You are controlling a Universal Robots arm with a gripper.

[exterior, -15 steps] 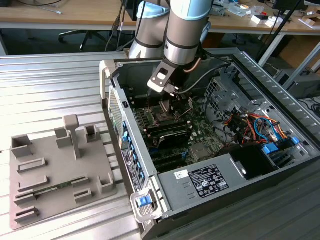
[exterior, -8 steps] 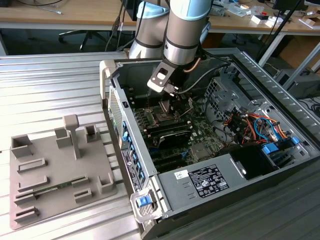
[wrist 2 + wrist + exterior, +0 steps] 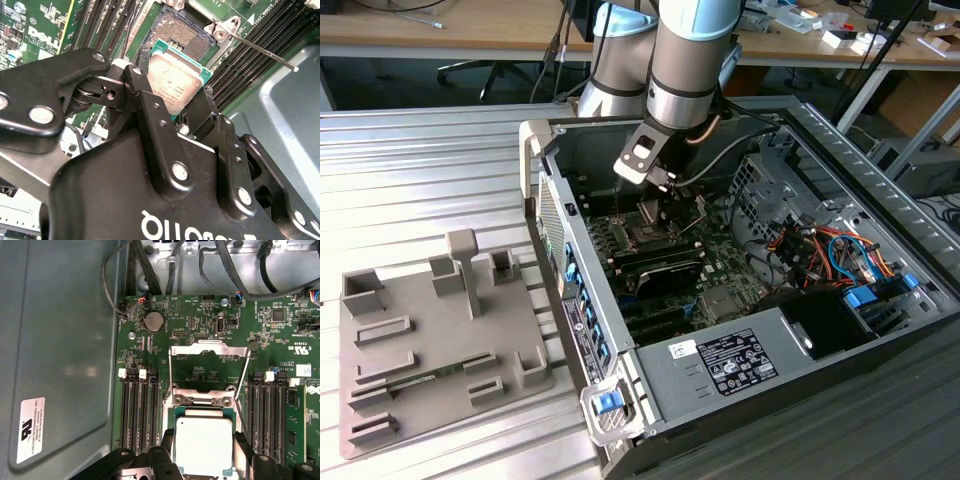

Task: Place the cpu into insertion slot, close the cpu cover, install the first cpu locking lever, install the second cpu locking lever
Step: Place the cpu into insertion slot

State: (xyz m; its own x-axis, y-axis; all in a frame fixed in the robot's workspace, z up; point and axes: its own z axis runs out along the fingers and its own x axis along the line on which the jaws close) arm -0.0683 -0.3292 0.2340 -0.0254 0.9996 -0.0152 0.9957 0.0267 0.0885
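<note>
Cpu (image 3: pixel 175 82), second wrist view: clamped by its edges in my pincer (image 3: pixel 172 95), over open insertion slot (image 3: pixel 182 32). First wrist view: cpu cover (image 3: pixel 210 349) raised beyond cpu. Exterior view: my pincer low inside computer case (image 3: pixel 575 290).

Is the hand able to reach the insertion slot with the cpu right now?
Probably yes: the hand, shut on the cpu, hangs over the insertion slot, and the cpu cover stands swung open, leaving the way free.
</note>
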